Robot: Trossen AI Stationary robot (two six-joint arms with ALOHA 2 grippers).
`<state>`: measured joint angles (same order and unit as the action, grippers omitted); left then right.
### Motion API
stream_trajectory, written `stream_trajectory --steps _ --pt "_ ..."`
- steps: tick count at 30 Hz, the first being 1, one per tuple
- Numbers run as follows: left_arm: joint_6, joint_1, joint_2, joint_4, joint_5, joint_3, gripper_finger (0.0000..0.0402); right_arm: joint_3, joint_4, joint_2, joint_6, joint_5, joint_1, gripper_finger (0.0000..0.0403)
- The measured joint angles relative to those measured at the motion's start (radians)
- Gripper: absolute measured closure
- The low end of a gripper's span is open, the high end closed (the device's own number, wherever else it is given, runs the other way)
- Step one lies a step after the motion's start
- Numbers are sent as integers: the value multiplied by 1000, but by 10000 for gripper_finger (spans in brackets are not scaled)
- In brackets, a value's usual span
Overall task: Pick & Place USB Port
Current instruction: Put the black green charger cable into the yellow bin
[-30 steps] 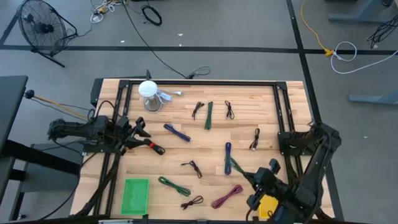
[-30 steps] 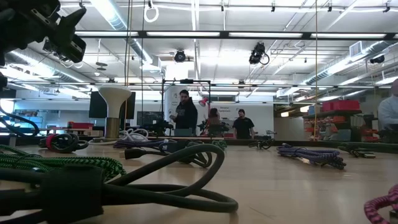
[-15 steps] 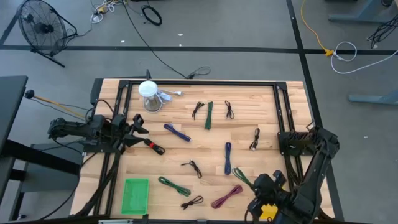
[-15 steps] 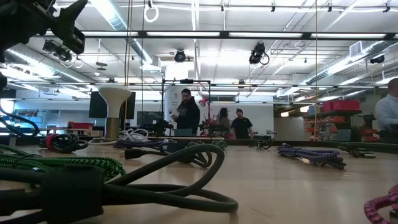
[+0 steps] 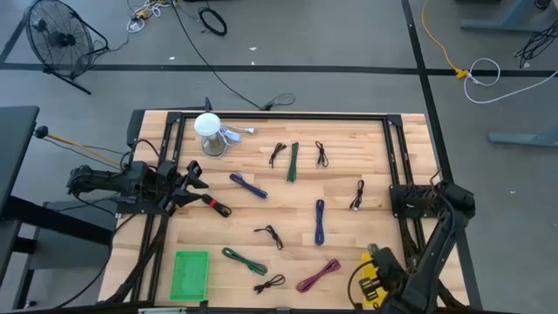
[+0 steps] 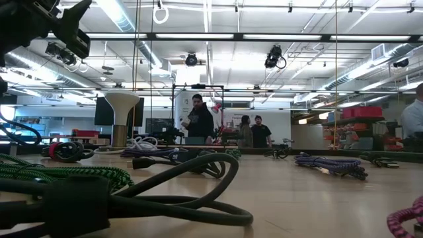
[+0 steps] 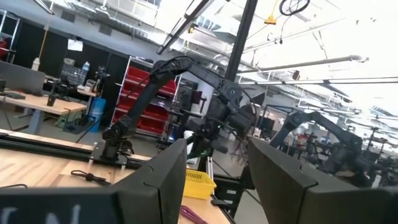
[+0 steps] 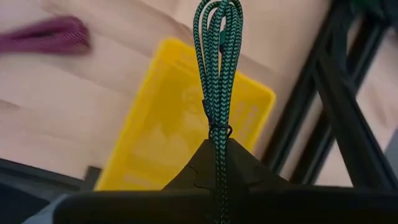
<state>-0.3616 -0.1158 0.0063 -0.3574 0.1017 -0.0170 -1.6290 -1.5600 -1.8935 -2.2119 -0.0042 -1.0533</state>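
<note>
Hanging over the yellow plastic tray (image 8: pixel 186 124) at the high view's lower right, the right gripper (image 8: pixel 214 163) grasps a bundled green braided cable (image 8: pixel 217 68), lifted but not yet dropped in; the left gripper (image 7: pixel 214 177), mid-left, waits with jaws released; other cables remain.

The right arm bends down low at the table's near right corner; its right gripper (image 8: pixel 217 163) is closed tight, its 2 fingers pinched together; the left arm waits at the table's left edge, reaching sideways; its left gripper (image 7: pixel 217 171) is partly open and holds nothing.
</note>
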Motion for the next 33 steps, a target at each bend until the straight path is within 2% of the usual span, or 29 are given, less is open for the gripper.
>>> stream_trajectory --steps 4,8,21,33 --pt "3 0 0 10 -1 0 225 10 26 1 -57 -45 -25 397" --pt "6 0 0 11 -3 0 225 32 71 1 -48 12 -32 397" --pt "6 0 0 21 -4 0 225 115 188 2 -34 23 -50 396" --pt "7 0 0 21 -3 0 225 115 197 2 -31 73 -51 346"
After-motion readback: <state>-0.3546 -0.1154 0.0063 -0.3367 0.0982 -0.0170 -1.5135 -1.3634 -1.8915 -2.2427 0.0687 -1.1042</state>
